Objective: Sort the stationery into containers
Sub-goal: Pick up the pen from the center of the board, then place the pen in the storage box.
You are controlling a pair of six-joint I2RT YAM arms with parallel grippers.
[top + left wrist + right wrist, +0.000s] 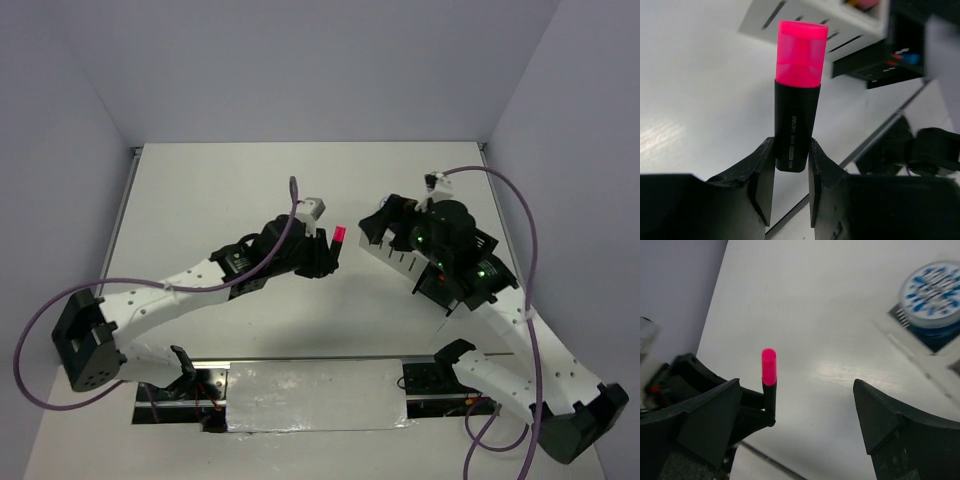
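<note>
Top external: highlighter (pixel 339 238) over table (pixel 230 190) centre

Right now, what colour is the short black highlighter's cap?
The highlighter's cap is bright pink, clearest in the left wrist view.

Black highlighter (pixel 791 130) with translucent hot-pink cap and tiny white lettering, between matte black fingers of left tool (pixel 791 167). Plain white desk (pixel 230 200). At one o'clock, white box (pixel 765 25) with dark slots. At two o'clock in right wrist view, round tin (pixel 935 295), pale blue with darker blue speckled print.
</note>
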